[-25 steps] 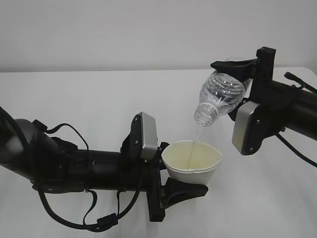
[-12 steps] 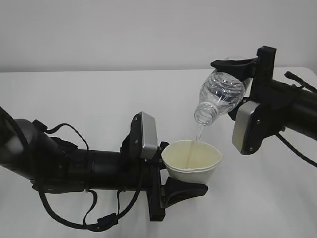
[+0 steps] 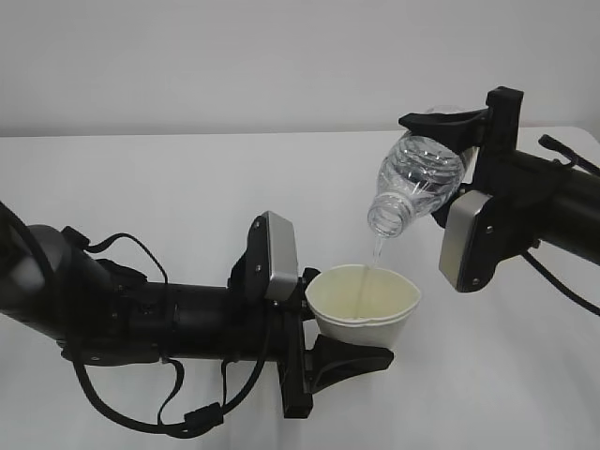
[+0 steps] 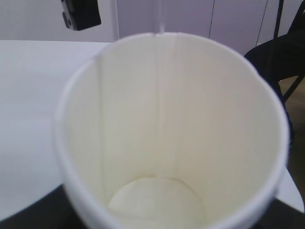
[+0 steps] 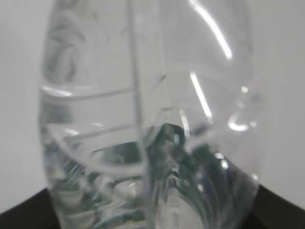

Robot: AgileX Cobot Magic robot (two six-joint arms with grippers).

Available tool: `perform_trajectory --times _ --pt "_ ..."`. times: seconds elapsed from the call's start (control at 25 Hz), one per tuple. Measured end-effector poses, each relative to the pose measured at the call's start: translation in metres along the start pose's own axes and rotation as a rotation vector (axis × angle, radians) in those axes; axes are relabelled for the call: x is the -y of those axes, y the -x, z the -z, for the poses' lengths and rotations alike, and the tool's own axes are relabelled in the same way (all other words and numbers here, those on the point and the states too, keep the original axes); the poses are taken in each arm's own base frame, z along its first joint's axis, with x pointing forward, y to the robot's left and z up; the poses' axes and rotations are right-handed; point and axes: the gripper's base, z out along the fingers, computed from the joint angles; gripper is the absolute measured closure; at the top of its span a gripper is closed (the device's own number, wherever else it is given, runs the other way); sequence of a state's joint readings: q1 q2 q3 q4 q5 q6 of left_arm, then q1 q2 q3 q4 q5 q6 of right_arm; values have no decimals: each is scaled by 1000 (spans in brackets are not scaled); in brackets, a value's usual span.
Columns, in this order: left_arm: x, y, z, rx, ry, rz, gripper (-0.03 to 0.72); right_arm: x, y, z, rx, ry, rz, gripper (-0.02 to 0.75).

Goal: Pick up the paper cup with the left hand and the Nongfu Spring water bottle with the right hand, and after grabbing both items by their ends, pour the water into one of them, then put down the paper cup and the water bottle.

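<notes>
Water point(image 3: 372, 255) runs in a thin stream from the mouth of the Nongfu Spring water bottle point(image 3: 417, 183) into the paper cup point(image 3: 364, 307), which sits just below and slightly left of the neck, both held above the white counter point(image 3: 169, 187). I have the left pincer point(image 3: 330, 349) grasping the cup low down near its base, rim up, and in the left wrist view the creamy inside point(image 4: 167, 124) fills the frame with the stream entering at the far rim. My right pincer point(image 3: 448, 127) is clenched on the bottle's bottom end, with the bottle tipped steeply, neck downward; the right wrist view shows only clear ribbed plastic point(image 5: 147, 119) close up with water sloshing inside. I judge the cup to be the delicate one: thin paper, soft walls, its rim already looks a little out of round, so squeezing harder would fold it and spill. It also grows heavier as it fills, so a low hold near the stiffer base seems right. The bottle is light, slick and springy; a grip on its ribbed end should hold, but I would expect it to slip if wet.
</notes>
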State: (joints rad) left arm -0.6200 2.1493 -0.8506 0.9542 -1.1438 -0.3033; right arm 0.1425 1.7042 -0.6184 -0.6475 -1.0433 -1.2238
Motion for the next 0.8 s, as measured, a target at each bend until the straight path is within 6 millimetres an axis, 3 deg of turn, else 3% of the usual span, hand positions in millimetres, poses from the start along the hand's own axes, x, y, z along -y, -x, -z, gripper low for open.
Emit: perform_trajectory --times 0.8 --pt "0 0 0 0 0 -1 257 0 0 0 1 -3 0 262"
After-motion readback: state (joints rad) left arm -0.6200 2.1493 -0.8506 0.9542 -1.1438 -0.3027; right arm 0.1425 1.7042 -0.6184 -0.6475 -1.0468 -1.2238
